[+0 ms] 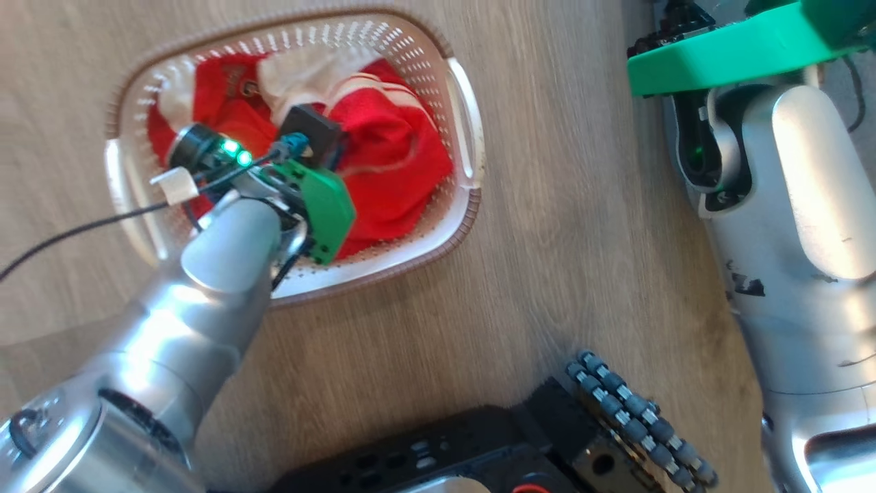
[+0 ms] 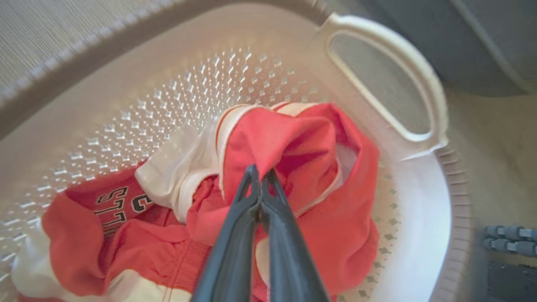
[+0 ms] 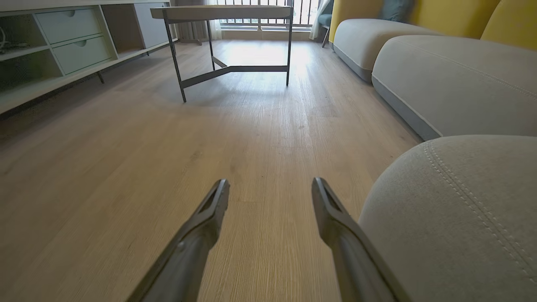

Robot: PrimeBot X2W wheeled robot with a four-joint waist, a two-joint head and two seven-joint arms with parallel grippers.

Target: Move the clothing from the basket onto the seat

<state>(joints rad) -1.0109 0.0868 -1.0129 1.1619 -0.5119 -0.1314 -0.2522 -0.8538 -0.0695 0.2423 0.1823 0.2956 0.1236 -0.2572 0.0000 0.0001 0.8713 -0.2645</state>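
my left gripper (image 2: 261, 173): clamped on red fabric clothing (image 2: 335, 218) in cream perforated basket (image 2: 419, 226)
my right gripper (image 3: 270, 186): apart, beside grey upholstered seat (image 3: 461, 218)

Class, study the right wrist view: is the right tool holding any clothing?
No, the right tool stands open with nothing between its fingers, above the wooden floor beside the seat.
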